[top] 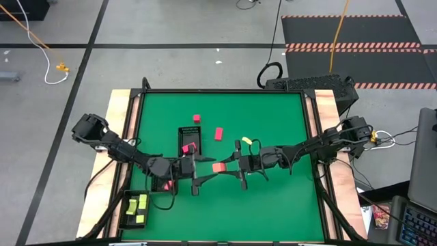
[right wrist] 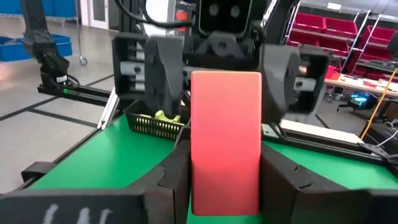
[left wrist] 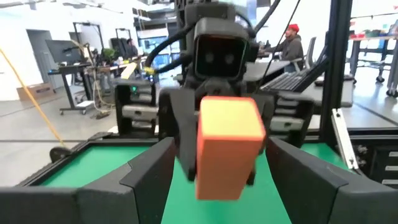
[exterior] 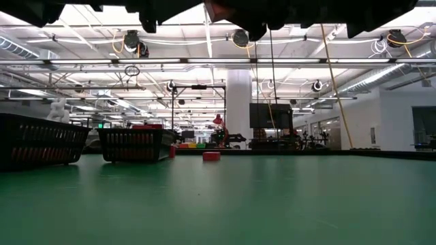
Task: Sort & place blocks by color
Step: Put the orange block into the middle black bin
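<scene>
Mid-air handover, by the look of it, above the middle of the green table (top: 287, 198). Salmon block (top: 218, 167) clenched in the right gripper (top: 229, 166), standing on end between its fingers and well clear of the surface. Left gripper (top: 208, 169) facing it nose to nose, fingers spread wide on either side of the block, apparently not touching. To do this well: bring the left fingers further along the block so the pads land flat on two opposite faces, on the free part not covered by the right fingers. Close squarely, not on an edge or corner, or the block may twist out. Hold the right grip firm until the left one has clearly bitten, then open the right and back straight away along its own line without dragging the block sideways. Avoid any bump between the two sets of fingers, which sit very near each other. After that, probably off to a tray for that colour; cannot tell which one is meant for salmon. For reference: yellow blocks (top: 141, 203) in the tray (top: 125, 217) at the near left corner, one magenta block (top: 186, 148) in the middle tray (top: 190, 130), two loose magenta blocks (top: 196, 118) further back.
</scene>
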Controlling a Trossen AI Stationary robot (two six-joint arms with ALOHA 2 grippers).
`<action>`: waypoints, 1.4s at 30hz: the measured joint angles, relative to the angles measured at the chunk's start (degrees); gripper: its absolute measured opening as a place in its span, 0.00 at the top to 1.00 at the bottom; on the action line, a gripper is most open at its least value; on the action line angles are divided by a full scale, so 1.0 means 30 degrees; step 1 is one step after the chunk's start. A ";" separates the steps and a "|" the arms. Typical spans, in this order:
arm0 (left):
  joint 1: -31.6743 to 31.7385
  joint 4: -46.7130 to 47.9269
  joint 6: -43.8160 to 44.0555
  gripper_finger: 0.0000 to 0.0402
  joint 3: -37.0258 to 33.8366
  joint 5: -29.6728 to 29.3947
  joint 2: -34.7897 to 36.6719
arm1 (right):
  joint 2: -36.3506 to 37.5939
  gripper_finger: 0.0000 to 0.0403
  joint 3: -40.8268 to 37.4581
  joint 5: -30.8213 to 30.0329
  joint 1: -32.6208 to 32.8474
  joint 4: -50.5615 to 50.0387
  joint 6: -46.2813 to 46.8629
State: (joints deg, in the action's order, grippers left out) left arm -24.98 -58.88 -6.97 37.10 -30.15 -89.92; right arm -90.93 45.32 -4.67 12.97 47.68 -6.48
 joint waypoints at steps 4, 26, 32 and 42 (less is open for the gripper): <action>0.0010 -0.0054 0.0085 0.37 -0.0007 -0.0014 -0.0012 | 0.0005 0.70 0.0000 0.0000 0.0000 -0.0140 0.0000; 0.0104 -0.1727 -0.1983 0.37 0.3501 -0.0337 -0.4250 | 0.0005 0.70 -0.0007 0.0150 0.0022 -0.0483 0.0376; 0.0119 -0.1611 -0.2011 0.37 0.3993 -0.0325 -0.4536 | -0.0002 0.70 -0.0022 0.0153 0.0015 -0.0590 0.0430; 0.0002 -0.0738 -0.2272 0.37 0.3993 -0.1288 -0.4456 | -0.0017 0.70 0.0000 0.0058 -0.0005 -0.0726 0.0350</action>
State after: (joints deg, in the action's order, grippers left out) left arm -24.97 -61.10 -13.79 49.08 -34.02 -103.28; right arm -90.98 45.32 -4.49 12.96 45.50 -5.43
